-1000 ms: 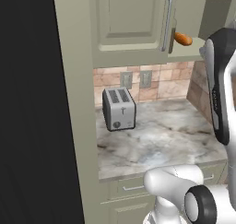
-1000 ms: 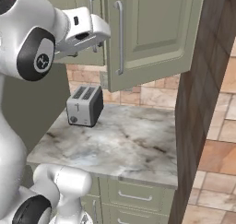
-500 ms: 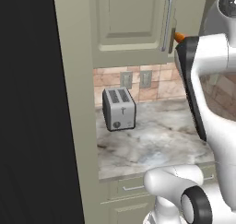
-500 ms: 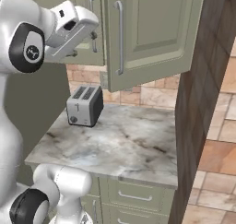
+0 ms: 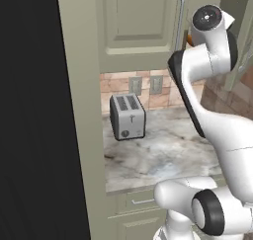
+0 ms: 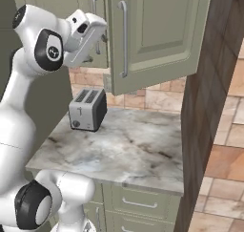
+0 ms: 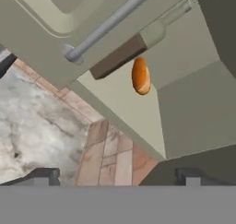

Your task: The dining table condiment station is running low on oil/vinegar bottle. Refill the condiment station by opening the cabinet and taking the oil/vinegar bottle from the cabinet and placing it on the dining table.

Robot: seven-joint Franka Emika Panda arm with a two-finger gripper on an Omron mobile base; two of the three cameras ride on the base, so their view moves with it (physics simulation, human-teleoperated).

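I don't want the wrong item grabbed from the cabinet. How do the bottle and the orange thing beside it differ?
The oil/vinegar bottle is long and slim, dark brown below, clear above, with a thin neck; the orange object is a short rounded oval with a paler patch at one end. The bottle is not hidden by the door's handle; the orange object shows whole. Both sit on the open cabinet's shelf.

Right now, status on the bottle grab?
End effector open, empty, short of the cabinet. Oil/vinegar bottle on shelf, untouched. Orange bread roll beside it; no door covers it.
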